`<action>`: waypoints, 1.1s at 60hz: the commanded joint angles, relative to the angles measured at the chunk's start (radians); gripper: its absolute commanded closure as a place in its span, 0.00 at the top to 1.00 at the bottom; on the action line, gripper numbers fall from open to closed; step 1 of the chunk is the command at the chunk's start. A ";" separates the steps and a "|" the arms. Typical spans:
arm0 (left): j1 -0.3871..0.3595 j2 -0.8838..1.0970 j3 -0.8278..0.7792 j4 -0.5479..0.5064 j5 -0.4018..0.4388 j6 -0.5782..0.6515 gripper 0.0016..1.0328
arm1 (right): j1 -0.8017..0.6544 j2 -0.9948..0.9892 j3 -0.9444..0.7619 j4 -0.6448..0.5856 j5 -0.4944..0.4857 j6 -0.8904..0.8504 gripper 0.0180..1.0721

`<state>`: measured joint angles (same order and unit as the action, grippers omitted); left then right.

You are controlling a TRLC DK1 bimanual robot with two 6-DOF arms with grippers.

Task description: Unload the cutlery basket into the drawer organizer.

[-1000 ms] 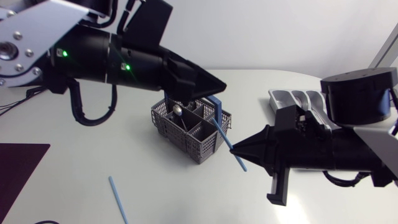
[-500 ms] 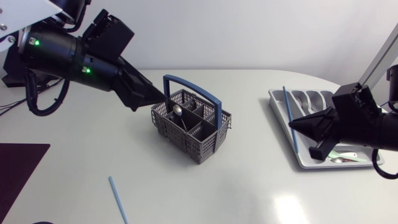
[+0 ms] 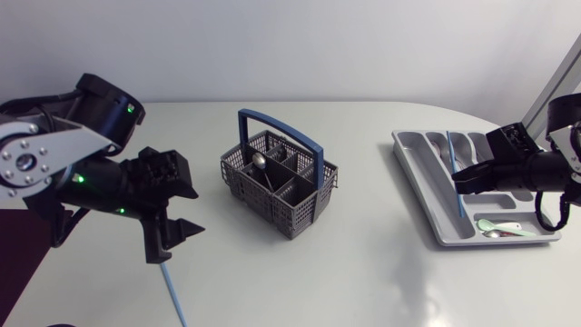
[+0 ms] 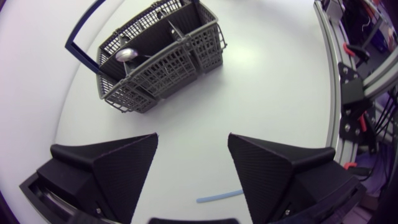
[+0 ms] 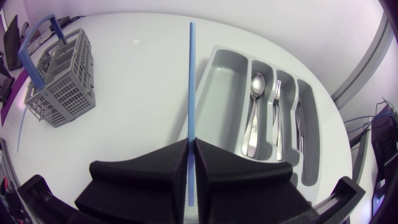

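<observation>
Straw [image 5: 190, 74]: thin, straight, light blue, pinched in right end effector [image 5: 191, 144].

Table, white, curved edge, evenly lit.
One white table [image 3: 363, 136] with a smooth, faintly glossy top and a curved far edge. A dark maroon mat [image 3: 16, 272] lay flat at its near left corner. A soft patch of reflected light [image 3: 419, 295] showed near the front right.

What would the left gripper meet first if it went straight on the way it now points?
The left gripper would probably meet bare table first; the blue straw lies beside one finger, the cutlery basket farther ahead. Depth is unclear.
</observation>
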<state>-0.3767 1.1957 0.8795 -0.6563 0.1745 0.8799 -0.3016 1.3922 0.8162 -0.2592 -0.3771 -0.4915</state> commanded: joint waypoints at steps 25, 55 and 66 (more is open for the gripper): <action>-0.025 -0.081 -0.274 0.118 -0.119 0.444 0.86 | 0.013 0.295 0.109 0.052 0.078 0.119 0.05; 0.067 -0.122 -0.429 0.215 -0.148 0.778 0.86 | 0.071 0.317 0.080 0.067 0.119 0.151 0.53; 0.073 -0.111 -0.441 0.215 -0.178 0.854 0.86 | 0.091 0.261 0.051 0.054 0.121 0.149 0.78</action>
<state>-0.3141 1.0798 0.4732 -0.4427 0.0093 1.6588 -0.2302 1.6859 0.9001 -0.1986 -0.2573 -0.3656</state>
